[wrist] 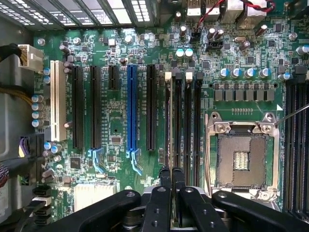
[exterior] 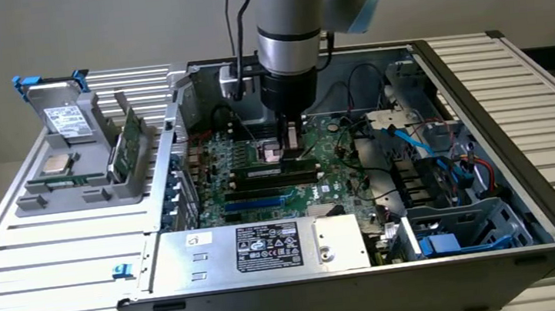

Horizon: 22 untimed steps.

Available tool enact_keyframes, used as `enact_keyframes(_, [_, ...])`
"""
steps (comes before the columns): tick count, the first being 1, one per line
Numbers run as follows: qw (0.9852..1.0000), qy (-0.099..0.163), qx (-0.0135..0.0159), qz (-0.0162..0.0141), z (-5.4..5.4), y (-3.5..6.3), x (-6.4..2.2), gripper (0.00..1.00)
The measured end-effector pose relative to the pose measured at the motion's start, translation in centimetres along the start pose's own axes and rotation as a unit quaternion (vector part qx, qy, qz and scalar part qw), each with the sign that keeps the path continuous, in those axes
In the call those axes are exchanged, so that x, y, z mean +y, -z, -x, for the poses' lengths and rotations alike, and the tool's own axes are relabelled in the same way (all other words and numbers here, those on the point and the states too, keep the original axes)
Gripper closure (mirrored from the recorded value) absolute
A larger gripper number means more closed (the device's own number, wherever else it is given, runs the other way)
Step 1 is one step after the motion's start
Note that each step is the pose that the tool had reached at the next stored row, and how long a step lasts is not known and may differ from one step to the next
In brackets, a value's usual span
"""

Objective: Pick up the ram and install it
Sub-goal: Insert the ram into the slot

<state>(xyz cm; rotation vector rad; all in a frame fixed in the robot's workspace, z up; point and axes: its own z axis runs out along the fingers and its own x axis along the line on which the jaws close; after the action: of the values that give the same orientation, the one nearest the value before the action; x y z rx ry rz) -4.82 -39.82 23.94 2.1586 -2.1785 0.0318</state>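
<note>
Two black fingers of the claw are pressed together, low over the four black memory slots of the green motherboard. They sit just beside the empty silver-framed processor socket (whether anything thin sits between them, I cannot tell). Farther off, outside the open grey computer case, a long, narrow green circuit-board ram stands on edge in a grey plastic holder on the pale slatted surface. It looks light, stiff and thin, and likely fragile at its chips and contacts. I would pinch it across its flat faces near the middle of the upper edge.
</note>
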Motion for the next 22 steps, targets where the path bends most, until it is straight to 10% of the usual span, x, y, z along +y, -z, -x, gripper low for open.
enact_keyframes(22, [1.0000,-0.002,-0.0002,0.0002,-0.28,-0.55,-0.06,0.87])
